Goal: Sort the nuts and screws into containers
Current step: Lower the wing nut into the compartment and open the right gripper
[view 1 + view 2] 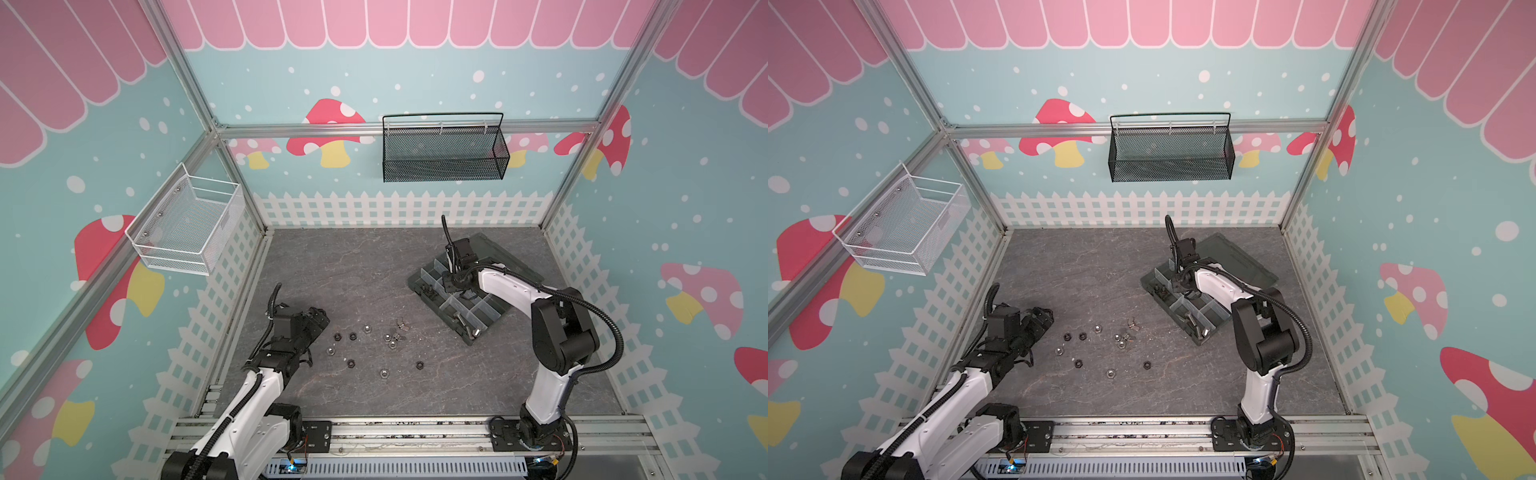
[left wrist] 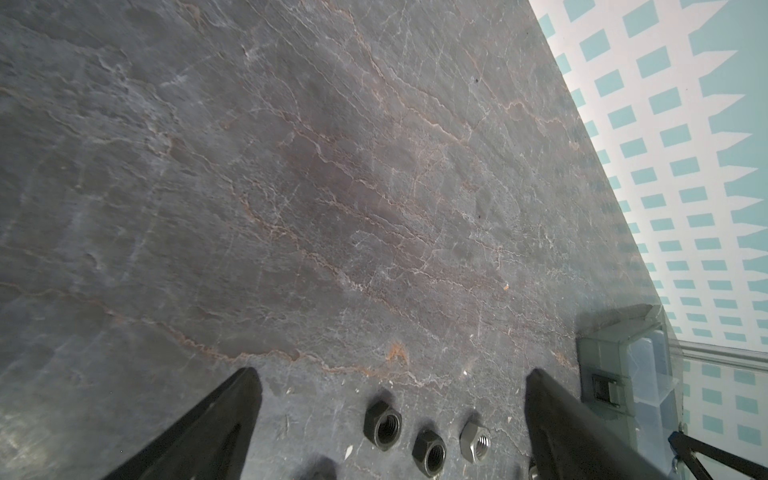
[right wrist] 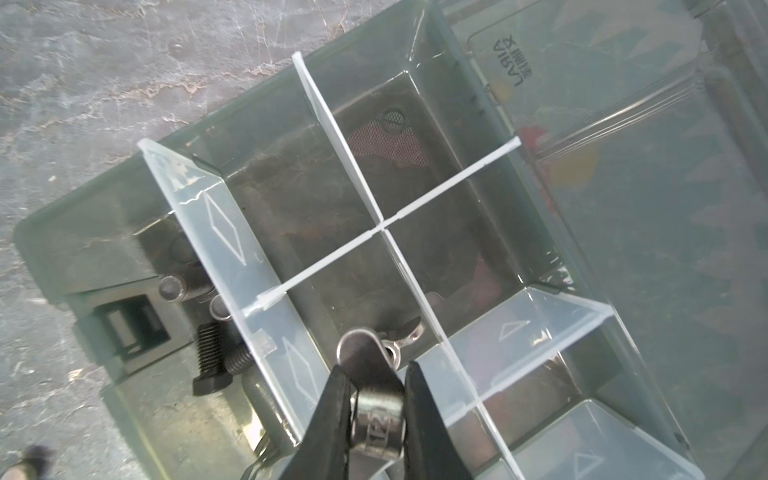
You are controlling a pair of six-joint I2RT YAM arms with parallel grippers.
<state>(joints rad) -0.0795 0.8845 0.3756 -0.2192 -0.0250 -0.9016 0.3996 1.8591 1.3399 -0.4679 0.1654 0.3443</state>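
Near side: left claw [image 2: 392,374] spread over loose hex nuts [image 2: 382,424] on desk [image 2: 291,208]. Farther back: right claw [image 3: 377,368] pinching silver wing nut [image 3: 376,419], straight above organizer compartment [image 3: 345,291], between its dividers [image 3: 414,286]; second wing nut [image 3: 409,332] apparently lying below. Plain release looks enough.

A black mesh basket [image 1: 444,170] hangs at the back, a white wire basket [image 1: 183,224] at left.

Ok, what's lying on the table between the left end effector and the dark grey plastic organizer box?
Scattered hexagonal metal nuts, black and silver, plus a winged silver piece, on the dark slate-look tabletop; both top views show them.
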